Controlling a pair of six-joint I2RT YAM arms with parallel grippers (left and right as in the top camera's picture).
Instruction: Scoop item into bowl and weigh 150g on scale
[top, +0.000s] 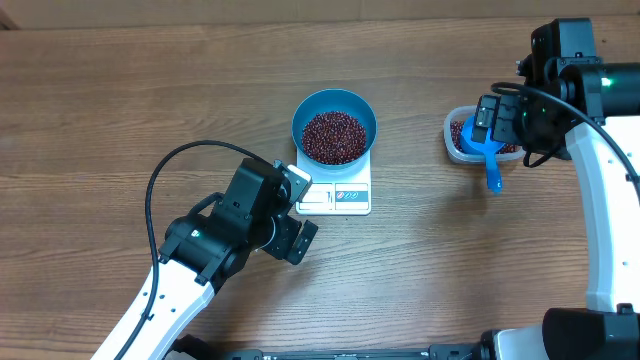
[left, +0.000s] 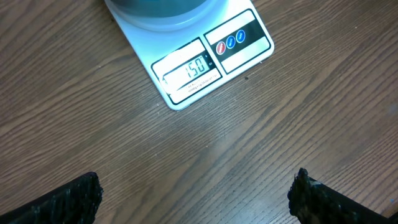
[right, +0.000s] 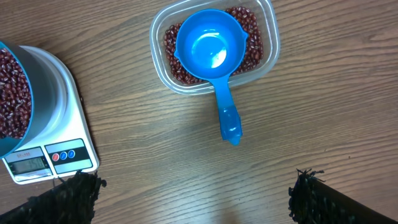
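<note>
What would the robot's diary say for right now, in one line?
beans in bowl on scale | display shows 150 | scoop lying in tub | left gripper open, empty | right gripper open, empty

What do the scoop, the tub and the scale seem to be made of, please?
The scoop: glossy blue plastic, likely; light glints off its cup. The tub: clear thin plastic; beans show through its wall. The scale: smooth white plastic, apparently, with a printed button panel and a grey display window.
</note>
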